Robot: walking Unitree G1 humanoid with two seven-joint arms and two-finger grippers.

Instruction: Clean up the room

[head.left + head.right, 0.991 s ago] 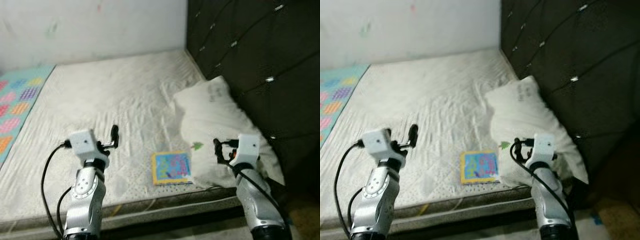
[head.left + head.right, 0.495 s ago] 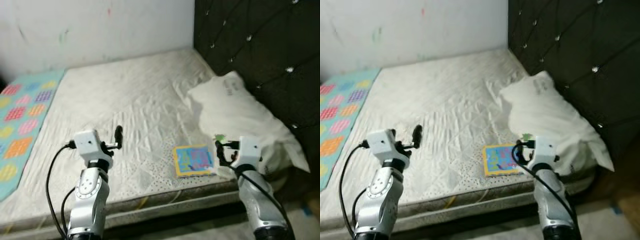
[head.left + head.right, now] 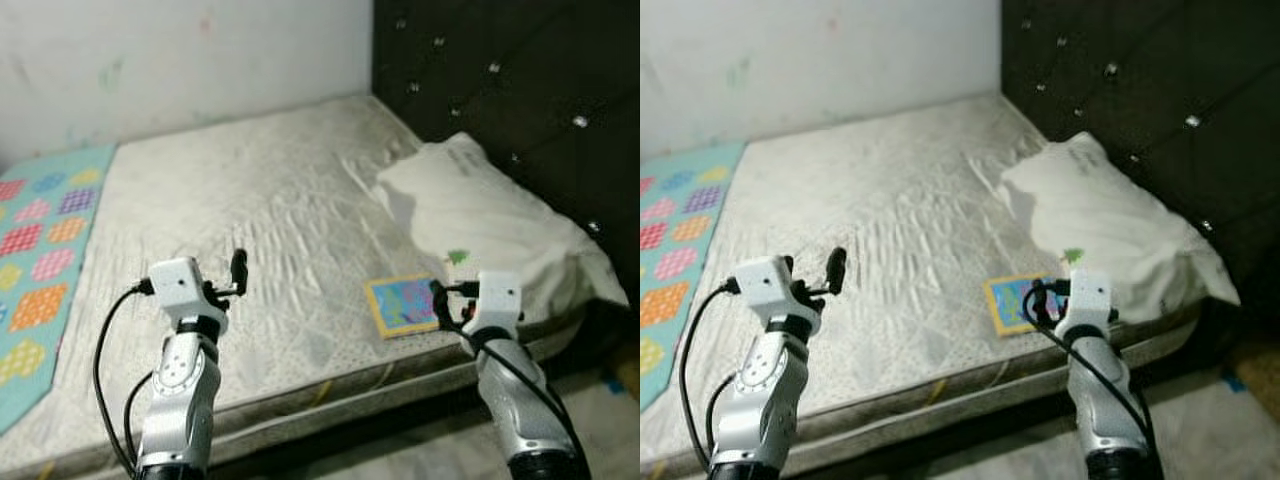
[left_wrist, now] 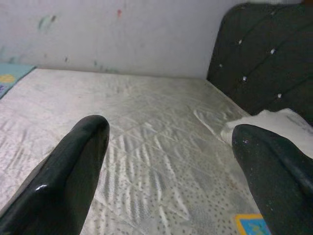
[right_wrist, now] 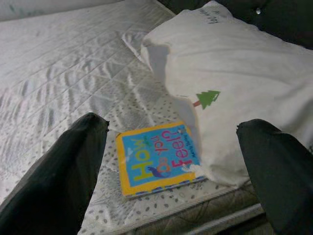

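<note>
A colourful square picture book with a yellow border (image 5: 159, 159) lies flat near the front edge of the bare white quilted mattress (image 3: 250, 210), its far corner touching the rumpled white pillow (image 3: 490, 225) that leans by the dark tufted headboard (image 3: 500, 80); the right claw (image 5: 176, 161) hovers just before it, fingers wide apart and empty. The left claw (image 4: 168, 161) hangs above the mattress well to the left, fingers also spread and empty; a patterned turquoise mat (image 3: 40, 250) lies along the bed's left side.
</note>
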